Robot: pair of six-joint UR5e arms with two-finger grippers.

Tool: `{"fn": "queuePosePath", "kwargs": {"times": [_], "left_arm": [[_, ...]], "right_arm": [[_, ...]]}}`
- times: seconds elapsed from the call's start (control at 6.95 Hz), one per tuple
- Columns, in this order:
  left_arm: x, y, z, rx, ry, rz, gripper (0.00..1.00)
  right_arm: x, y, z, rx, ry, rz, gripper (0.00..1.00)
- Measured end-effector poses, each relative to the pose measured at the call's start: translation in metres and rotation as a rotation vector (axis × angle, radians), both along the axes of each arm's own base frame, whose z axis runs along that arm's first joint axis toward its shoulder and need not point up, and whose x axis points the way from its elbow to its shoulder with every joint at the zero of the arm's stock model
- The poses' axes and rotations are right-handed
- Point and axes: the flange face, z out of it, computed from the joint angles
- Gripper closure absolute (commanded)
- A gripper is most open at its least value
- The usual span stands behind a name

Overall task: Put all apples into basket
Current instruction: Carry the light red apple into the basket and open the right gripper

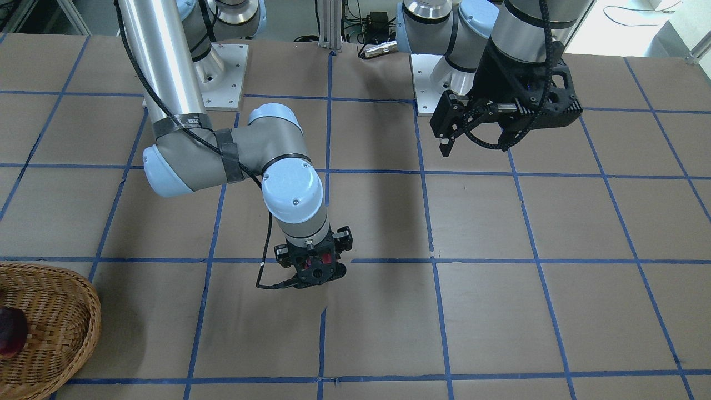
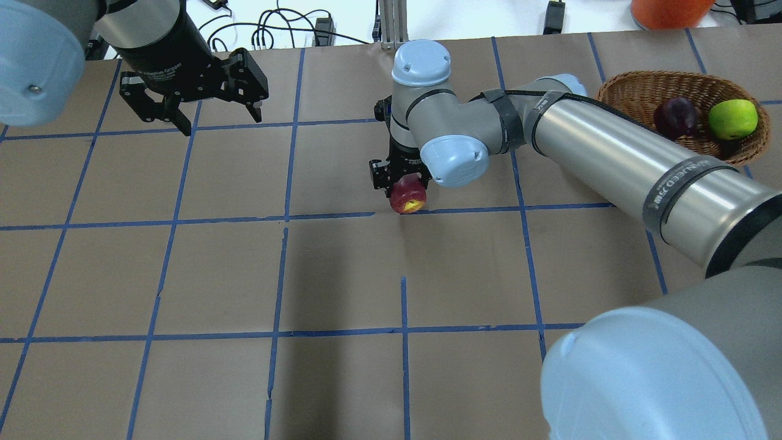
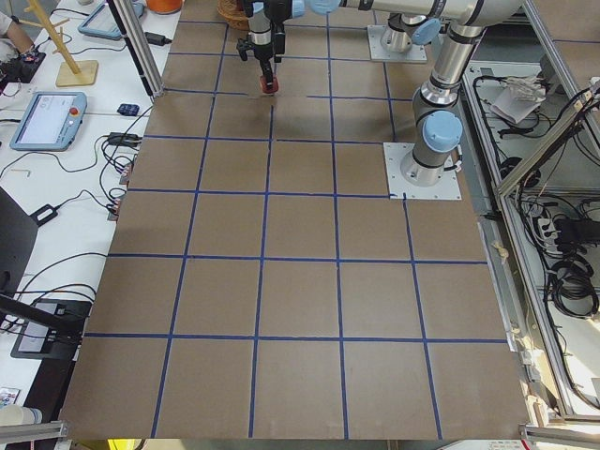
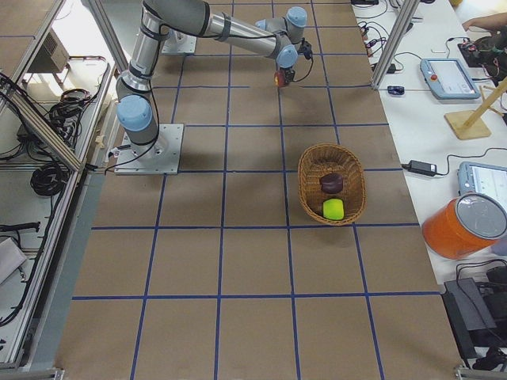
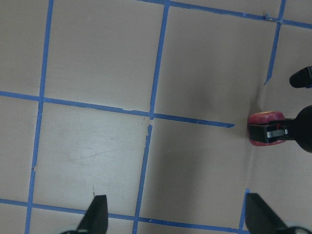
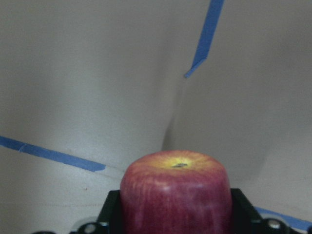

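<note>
Two apples already lie in the basket: the maroon apple and the green apple. The right pincer grips the red apple low over the worktop, perhaps just lifted. The left pincer hangs wide, empty. One apple remains.

A robotics laboratory: a large table covered in brown paper and marked into squares with blue tape carries two industrial robot arms, each bolted down on a metal plate. Aluminium framing edges the table. White side benches hold handheld control pendants, and bundles of loose cables hang in the bay behind the robot.
</note>
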Motion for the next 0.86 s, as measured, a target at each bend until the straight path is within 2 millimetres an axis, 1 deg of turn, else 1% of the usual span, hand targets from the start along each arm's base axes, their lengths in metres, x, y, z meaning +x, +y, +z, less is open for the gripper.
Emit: {"fn": "queuePosePath", "kwargs": {"times": [0.14,0.29,0.43,0.58,0.72,0.86], "left_arm": [[0.000,0.000,0.000,-0.002,0.000,0.000,0.00],[0.000,0.001,0.001,-0.004,0.000,0.001,0.00],[0.001,0.001,0.002,-0.005,0.000,0.003,0.00],[0.002,0.002,0.003,-0.007,0.000,0.004,0.00],[0.002,0.002,0.003,-0.008,0.000,0.004,0.00],[0.002,0.002,0.003,-0.008,0.000,0.004,0.00]], "right_arm": [[-0.049,-0.025,0.020,-0.019,0.024,-0.076,1.00],[-0.113,-0.053,0.047,-0.030,0.047,-0.171,1.00],[-0.172,-0.075,0.074,-0.048,0.083,-0.254,1.00],[-0.230,-0.092,0.088,-0.063,0.135,-0.318,1.00],[-0.290,-0.102,0.087,-0.059,0.180,-0.340,1.00],[-0.345,-0.107,0.078,-0.046,0.206,-0.331,1.00]]}}
